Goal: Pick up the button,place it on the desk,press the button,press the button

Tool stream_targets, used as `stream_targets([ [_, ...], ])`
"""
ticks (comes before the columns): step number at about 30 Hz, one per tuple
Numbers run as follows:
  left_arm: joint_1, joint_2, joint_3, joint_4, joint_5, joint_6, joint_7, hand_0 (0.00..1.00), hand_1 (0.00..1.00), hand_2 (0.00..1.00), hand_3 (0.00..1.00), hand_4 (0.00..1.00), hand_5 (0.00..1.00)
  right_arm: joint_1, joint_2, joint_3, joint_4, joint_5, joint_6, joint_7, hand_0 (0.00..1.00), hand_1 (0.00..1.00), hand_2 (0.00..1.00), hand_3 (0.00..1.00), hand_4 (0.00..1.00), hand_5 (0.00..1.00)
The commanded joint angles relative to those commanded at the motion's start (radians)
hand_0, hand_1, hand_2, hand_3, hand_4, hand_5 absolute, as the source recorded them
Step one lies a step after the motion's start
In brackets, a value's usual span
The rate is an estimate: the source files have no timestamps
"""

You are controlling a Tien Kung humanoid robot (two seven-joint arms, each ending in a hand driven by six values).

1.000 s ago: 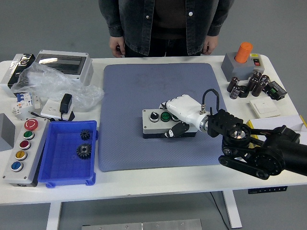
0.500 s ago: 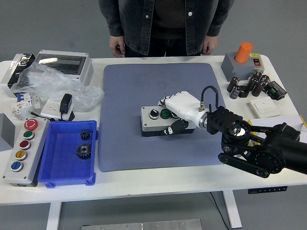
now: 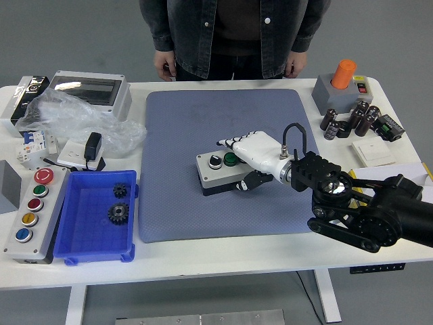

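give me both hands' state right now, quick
Right hand: open around the button box, fingers over its top, thumb at its front.
Left hand: not in view.

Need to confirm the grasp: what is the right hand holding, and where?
The right hand is open around the grey button box at its right end, white fingers over the top, thumb on the near side.

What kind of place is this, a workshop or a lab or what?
Probably a robotics or electrical test lab: a push-button control box, a blue tray holding gears, and loose capacitors crowd a white table.
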Motion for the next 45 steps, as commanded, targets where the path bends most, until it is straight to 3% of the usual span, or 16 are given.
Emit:
stream_targets([
  [17, 0.0, -0.002, 0.004, 0.0, -0.001, 0.004, -0.003, 0.685, 0.702, 0.633, 0.631, 0.63, 0.348, 0.002, 0.003, -0.014, 0.002, 0.022, -0.012, -0.027, 0.758, 0.727, 0.86, 0.946, 0.98, 0.304],
  [18, 0.0, -0.002, 0.004, 0.0, -0.001, 0.004, -0.003, 0.685, 0.703, 0.632, 0.63, 0.626, 0.351, 0.002, 0.003, -0.015, 0.002, 0.023, -0.01, -0.03, 0.653, 0.667, 0.715, 0.827, 0.978, 0.316],
  [23, 0.001, -0.003, 0.007, 0.0, -0.003, 0.005, -0.003, 0.685, 0.703, 0.632, 0.63, 0.626, 0.351, 0.001, 0.003, -0.017, 0.001, 0.028, 0.003, -0.047, 0.653, 0.667, 0.715, 0.827, 0.978, 0.316],
  [24, 0.001, -0.003, 0.007, 0.0, -0.002, 0.004, -0.004, 0.686, 0.703, 0.633, 0.63, 0.623, 0.352, 0.001, 0.002, -0.017, 0.002, 0.028, 0.006, -0.051, 0.528, 0.633, 0.664, 0.753, 0.943, 0.313],
  [29, -0.001, -0.004, 0.012, 0.0, -0.003, 0.005, -0.004, 0.686, 0.703, 0.633, 0.63, 0.623, 0.352, 0.003, 0.002, -0.014, 0.005, 0.032, 0.018, -0.07, 0.528, 0.633, 0.664, 0.753, 0.943, 0.313],
  [30, -0.001, -0.004, 0.013, 0.0, -0.003, 0.005, -0.004, 0.686, 0.703, 0.633, 0.63, 0.622, 0.356, 0.003, 0.002, -0.014, 0.005, 0.032, 0.021, -0.074, 0.443, 0.625, 0.666, 0.75, 0.947, 0.327],
  [45, -0.001, -0.006, 0.023, 0.001, -0.006, 0.006, -0.004, 0.686, 0.702, 0.633, 0.629, 0.617, 0.361, 0.007, 0.003, -0.004, 0.004, 0.026, 0.032, -0.098, 0.436, 0.632, 0.682, 0.759, 0.953, 0.368],
])
